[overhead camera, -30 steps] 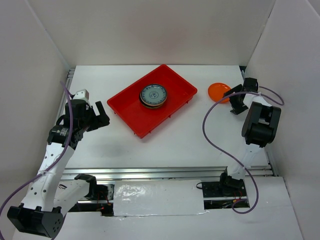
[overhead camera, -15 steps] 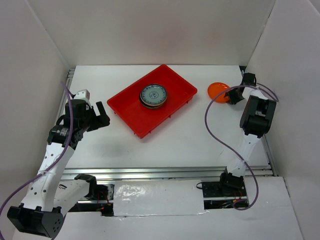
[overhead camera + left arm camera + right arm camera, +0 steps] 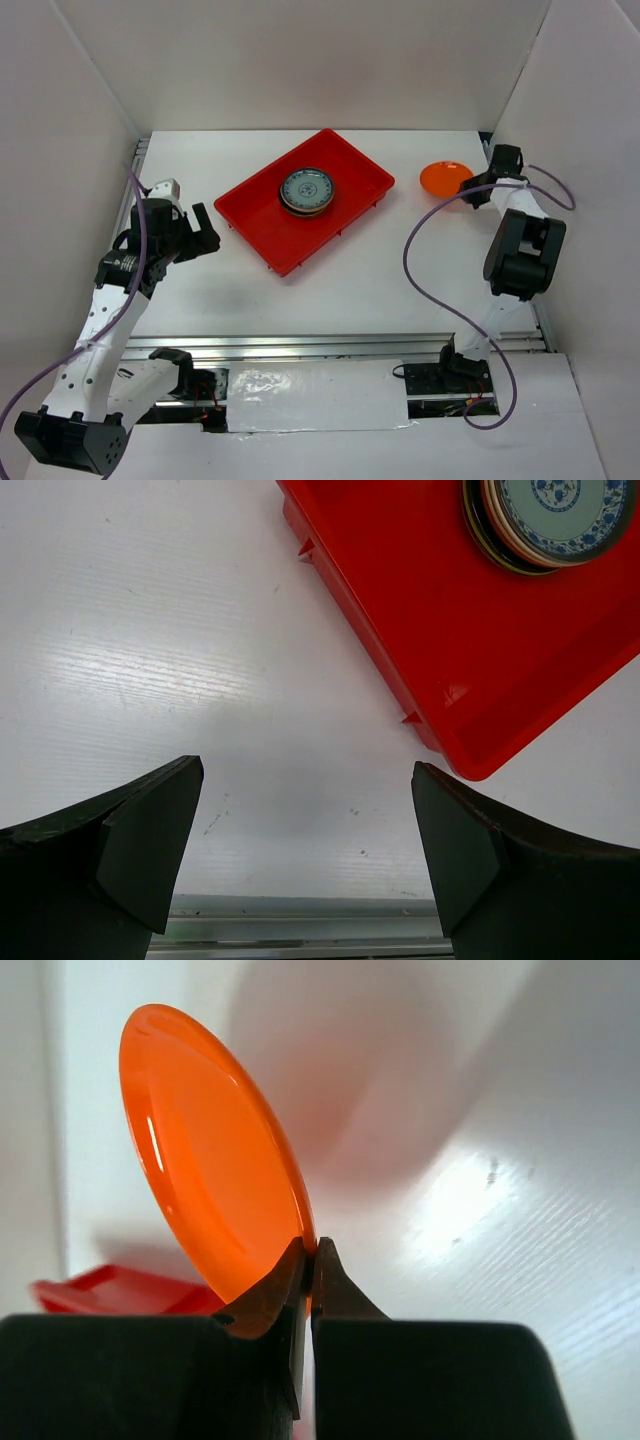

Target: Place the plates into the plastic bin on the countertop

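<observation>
- my right gripper (image 3: 474, 189) (image 3: 308, 1258): jaws pinched narrow on the rim of an orange plate (image 3: 445, 178) (image 3: 205, 1195); only the plate edge sits between the tips
- orange plate is tilted steeply in the right wrist view, glossy face toward the camera; cannot tell if its far edge touches the surface; it throws a soft shadow on the white behind it
- from above the orange plate is at the far right, outside the plastic bin (image 3: 258, 216) (image 3: 420, 640) (image 3: 90, 1290), near the bin's right corner with a strip of bare countertop (image 3: 330, 285) (image 3: 150, 630) (image 3: 500, 1200) between
- my left gripper (image 3: 206, 231) (image 3: 305, 780): jaws wide, holding nothing; it hangs over the countertop just left of the bin's near corner
- the bin is red, shallow and set at an angle; a stack of plates (image 3: 306, 190) (image 3: 555, 510) lies inside, blue-white patterned one on top, dark rims under it; how many, cannot tell
- purple cable (image 3: 418, 270) loops from my right arm over the countertop near the right side; another runs along my left arm
- surface is flat white, faintly ribbed, with a few small specks; metal rail (image 3: 340, 345) (image 3: 300, 908) along the near edge
- white walls (image 3: 300, 60) close the back and both sides
</observation>
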You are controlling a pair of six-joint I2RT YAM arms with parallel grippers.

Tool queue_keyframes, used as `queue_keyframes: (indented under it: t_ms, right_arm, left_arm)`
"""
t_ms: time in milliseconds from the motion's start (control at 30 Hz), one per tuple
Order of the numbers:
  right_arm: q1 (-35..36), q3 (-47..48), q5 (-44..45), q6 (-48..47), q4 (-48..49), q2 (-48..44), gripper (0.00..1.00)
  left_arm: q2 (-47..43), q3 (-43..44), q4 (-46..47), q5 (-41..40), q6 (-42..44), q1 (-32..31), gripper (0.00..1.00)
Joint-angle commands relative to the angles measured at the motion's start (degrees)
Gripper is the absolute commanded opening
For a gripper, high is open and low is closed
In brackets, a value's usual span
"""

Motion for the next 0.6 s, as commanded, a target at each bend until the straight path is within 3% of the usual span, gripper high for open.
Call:
queue_keyframes:
  t_ms: [0, 133, 333, 433, 567]
  right_arm:
    - [2.53, 2.80, 7.39, 0.82, 4.34, -11.46, 0.00]
    - [7.79, 7.81, 5.29, -2.70, 2.22, -11.74, 0.00]
    - [16.84, 13.69, -21.06, -5.51, 8.29, -1.91, 0.00]
    - [25.01, 22.64, -17.67, -9.37, 2.86, 5.38, 0.00]
    - [30.74, 26.62, -17.74, -10.53, 0.20, 11.81, 0.00]
  left_arm:
    - [-0.35, -0.15, 2.07, 0.47, 0.94, 0.34, 0.99]
    - [-0.70, -0.33, 2.15, 0.29, 0.77, 0.26, 0.99]
    - [-0.70, -0.15, 1.45, -1.99, 0.07, 0.34, 0.99]
    - [-1.41, -0.15, 1.01, -4.01, -0.72, 0.34, 0.99]
    - [-1.76, -0.24, 1.01, -4.90, -1.08, 0.26, 0.99]
